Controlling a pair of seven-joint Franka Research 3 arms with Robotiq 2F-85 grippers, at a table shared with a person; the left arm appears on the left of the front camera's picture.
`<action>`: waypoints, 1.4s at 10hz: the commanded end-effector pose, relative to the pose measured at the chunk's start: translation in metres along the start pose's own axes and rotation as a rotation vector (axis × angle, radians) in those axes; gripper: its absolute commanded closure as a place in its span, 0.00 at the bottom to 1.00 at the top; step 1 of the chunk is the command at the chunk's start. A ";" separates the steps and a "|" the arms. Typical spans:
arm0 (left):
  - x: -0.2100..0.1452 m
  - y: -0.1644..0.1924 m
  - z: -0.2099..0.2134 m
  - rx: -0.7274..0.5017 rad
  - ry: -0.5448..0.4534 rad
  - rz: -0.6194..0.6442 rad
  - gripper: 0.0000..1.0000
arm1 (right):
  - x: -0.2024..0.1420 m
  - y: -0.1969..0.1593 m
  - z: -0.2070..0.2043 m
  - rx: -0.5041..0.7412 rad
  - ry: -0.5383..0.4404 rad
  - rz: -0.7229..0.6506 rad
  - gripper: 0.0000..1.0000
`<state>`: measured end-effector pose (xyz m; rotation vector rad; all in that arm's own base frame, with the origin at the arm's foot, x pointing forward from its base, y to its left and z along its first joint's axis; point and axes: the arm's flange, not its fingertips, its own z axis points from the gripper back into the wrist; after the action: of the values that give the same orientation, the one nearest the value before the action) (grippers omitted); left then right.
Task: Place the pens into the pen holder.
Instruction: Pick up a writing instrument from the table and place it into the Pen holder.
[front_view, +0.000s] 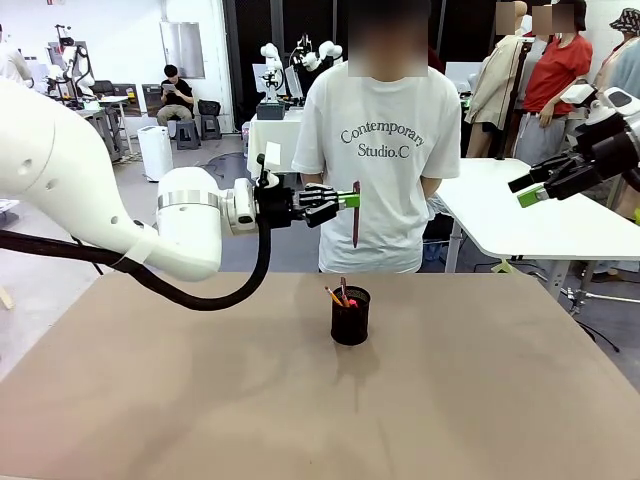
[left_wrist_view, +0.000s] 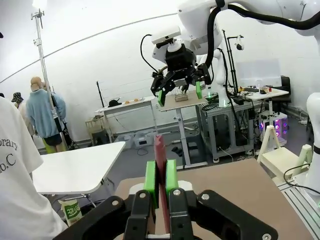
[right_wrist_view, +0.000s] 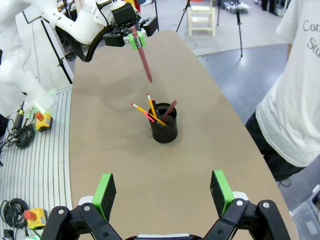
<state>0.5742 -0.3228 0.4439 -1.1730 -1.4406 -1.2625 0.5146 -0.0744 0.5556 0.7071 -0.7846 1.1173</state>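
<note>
Tan surface (front_view: 200, 400) carries a black holder (front_view: 350, 317) at its middle, with several pens (right_wrist_view: 150, 111) standing in it. Above it, left hand (front_view: 352, 200) pinches a reddish pencil (front_view: 355, 222) hanging point-down; right hand (front_view: 524, 190), spread wide, hovers off to the side.

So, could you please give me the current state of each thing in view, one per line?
Left claw: shut on the reddish-brown pen, raised above the table.
Reddish-brown pen: held near its top, hanging upright, above the holder.
Right claw: open, holding nothing.
Pen holder: upright on the table, several pens leaning inside.
</note>
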 end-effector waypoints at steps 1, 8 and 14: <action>0.000 0.000 0.000 -0.001 -0.001 0.001 1.00 | 0.003 0.001 0.002 -0.003 0.009 0.003 0.00; -0.086 0.001 -0.023 -0.055 0.093 -0.040 1.00 | 0.003 0.001 0.002 -0.003 0.009 0.003 0.00; -0.113 0.007 -0.022 -0.044 0.108 -0.008 0.67 | 0.003 0.001 0.002 -0.003 0.009 0.003 0.00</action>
<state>0.5987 -0.3570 0.3334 -1.1083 -1.3379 -1.3462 0.5146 -0.0744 0.5556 0.7071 -0.7846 1.1173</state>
